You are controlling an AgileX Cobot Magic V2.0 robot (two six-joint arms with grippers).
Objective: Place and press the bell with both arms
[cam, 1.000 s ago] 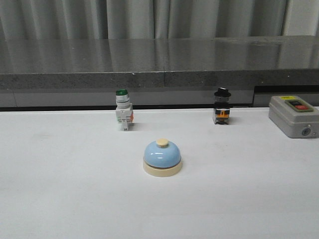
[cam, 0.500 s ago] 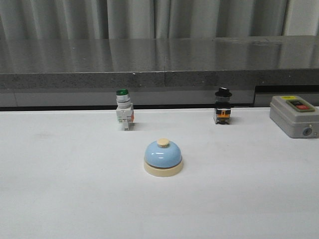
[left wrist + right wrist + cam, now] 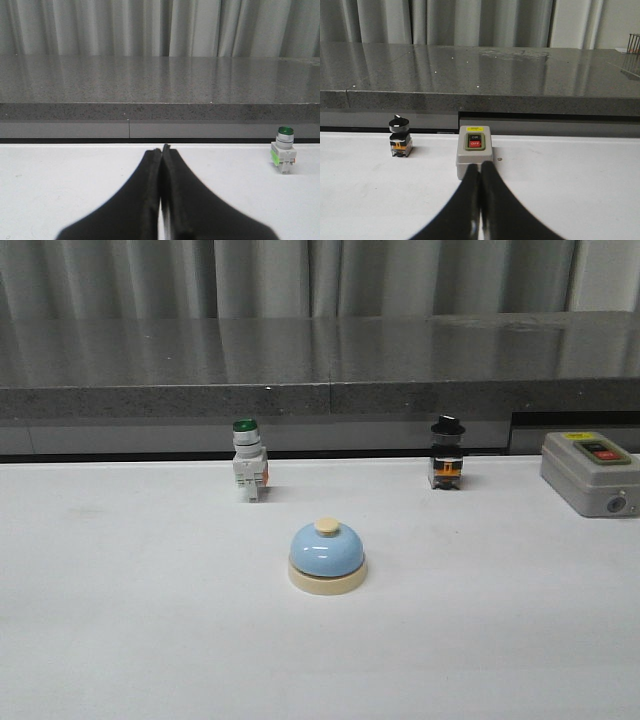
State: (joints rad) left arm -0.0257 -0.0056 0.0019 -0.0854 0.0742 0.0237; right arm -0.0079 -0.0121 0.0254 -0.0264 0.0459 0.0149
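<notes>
Grey curtains and a dark stone ledge [image 3: 320, 360] back a white worktop [image 3: 120, 640]. Bell [image 3: 327, 556]: upright near the worktop's middle, light-blue dome on a cream base, cream button on top, with nothing touching it. Green switch [image 3: 248, 461]: stands close to the rear edge, left of the bell and well apart from it; it also shows in the left wrist view [image 3: 283, 156]. Black knob switch [image 3: 446, 454]: close to the rear edge, right of the bell; seen too in the right wrist view [image 3: 400, 136]. Grey box [image 3: 590, 472]: near the rear right corner, carrying a red button; in the right wrist view [image 3: 475, 156] it lies just beyond the fingertips. Left end effector [image 3: 162, 148]: black fingers pressed together, nothing between them, over bare worktop. Right end effector [image 3: 480, 165]: fingers likewise together and holding nothing. Neither arm appears in the front view.
</notes>
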